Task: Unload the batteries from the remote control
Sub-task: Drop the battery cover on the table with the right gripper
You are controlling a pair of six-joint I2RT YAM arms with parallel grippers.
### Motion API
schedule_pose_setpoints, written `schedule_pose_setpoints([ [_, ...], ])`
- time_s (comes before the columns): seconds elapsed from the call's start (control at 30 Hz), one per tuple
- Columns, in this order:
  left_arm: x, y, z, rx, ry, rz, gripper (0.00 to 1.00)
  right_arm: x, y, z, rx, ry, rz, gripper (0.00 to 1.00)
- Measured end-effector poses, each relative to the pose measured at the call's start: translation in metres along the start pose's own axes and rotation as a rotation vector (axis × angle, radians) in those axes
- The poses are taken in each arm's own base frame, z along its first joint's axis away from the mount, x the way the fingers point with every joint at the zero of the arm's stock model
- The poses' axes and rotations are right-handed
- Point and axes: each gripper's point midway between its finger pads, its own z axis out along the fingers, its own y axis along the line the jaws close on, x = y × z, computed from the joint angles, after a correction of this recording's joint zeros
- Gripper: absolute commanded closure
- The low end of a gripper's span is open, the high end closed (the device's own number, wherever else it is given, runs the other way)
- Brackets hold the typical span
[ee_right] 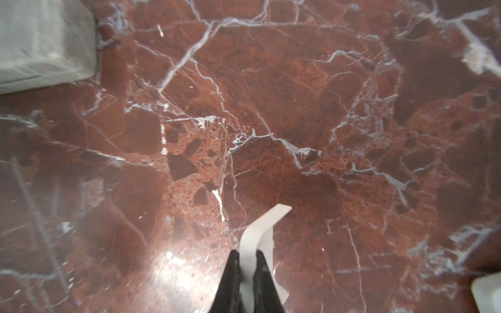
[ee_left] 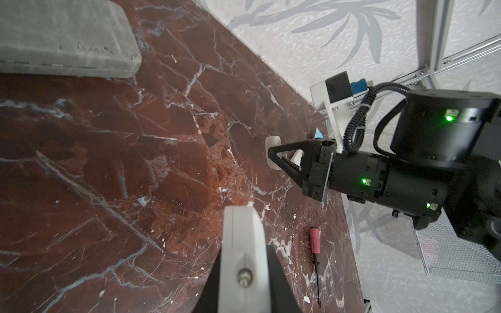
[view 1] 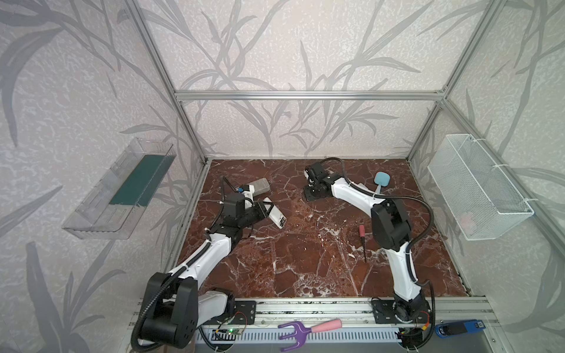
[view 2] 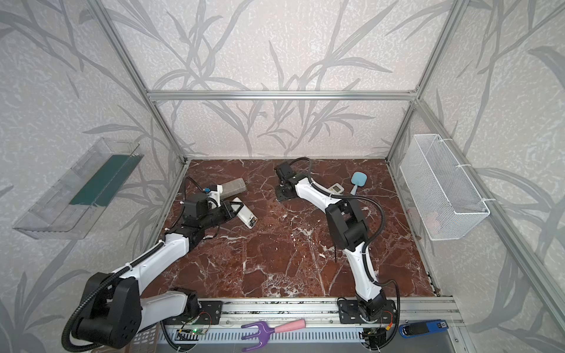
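Clamping 1 remote (view 1: 276,217), 1 batt cover (ee_right: 260,235)

The remote control (view 1: 276,217) is held up just before the block (view 1: 260,185), the screwdriver (view 1: 363,241) lies well to its right.

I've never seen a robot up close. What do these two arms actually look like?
Both the left arm and right arm have white shells between chunky black joints. A black ribbed hose runs along each. Each ends in black, triangular open-framed jaws. By the wrist sits a white camera bracket with a blue plug, and small green lights glow there.
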Motion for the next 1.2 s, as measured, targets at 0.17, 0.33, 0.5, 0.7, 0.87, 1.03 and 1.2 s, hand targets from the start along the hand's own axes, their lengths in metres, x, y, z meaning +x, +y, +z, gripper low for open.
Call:
schedule_pose_setpoints([
  [0.17,0.009,0.005,0.001,-0.015,0.037,-0.017,1.00,0.023,-0.011,0.015,0.075,0.110,-0.051,0.90],
  [0.33,0.015,0.008,0.000,-0.028,0.053,-0.019,1.00,0.024,-0.013,0.014,0.104,0.146,-0.079,0.68],
  [0.5,0.027,0.016,-0.002,-0.033,0.069,-0.044,1.00,0.029,-0.010,0.011,0.131,0.158,-0.105,0.60],
  [0.7,0.038,0.023,-0.001,-0.030,0.088,-0.063,1.00,0.050,-0.004,-0.004,0.120,0.177,-0.112,0.60],
  [0.87,0.040,0.028,0.011,-0.015,0.100,-0.089,0.97,0.057,-0.002,-0.042,0.061,0.119,-0.081,0.59],
  [1.03,0.061,0.045,0.033,-0.028,0.198,-0.172,0.96,0.067,0.008,-0.074,-0.054,0.026,-0.022,0.59],
  [1.2,0.078,0.044,0.054,0.017,0.251,-0.209,0.94,0.104,0.007,-0.072,-0.109,0.040,0.037,0.59],
])
